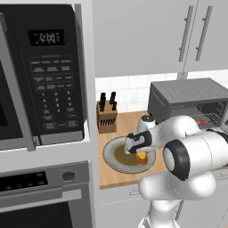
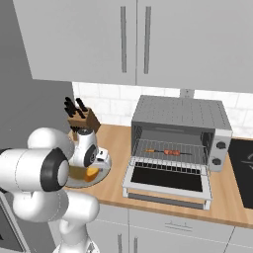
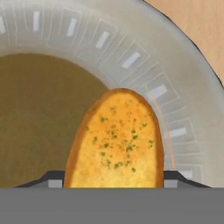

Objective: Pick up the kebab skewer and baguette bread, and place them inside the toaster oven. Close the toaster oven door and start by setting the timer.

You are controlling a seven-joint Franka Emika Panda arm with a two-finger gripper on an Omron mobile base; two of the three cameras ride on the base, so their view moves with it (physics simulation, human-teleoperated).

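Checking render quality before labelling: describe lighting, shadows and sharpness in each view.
Left base view: flat, even light, soft overall, microwave display digits blurred. Right base view: no glare on the toaster oven, faint shading beneath its open door. Hand view: baguette bread reasonably sharp, plate rim evenly lit.

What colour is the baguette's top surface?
Golden-orange with a darker crust edge and small green flecks; the baguette shows best in the hand view.

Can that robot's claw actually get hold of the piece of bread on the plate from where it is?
Probably yes. The gripper is already down at the plate, with a dark fingertip on each side of the baguette bread. Whether the fingers already squeeze it cannot be told.
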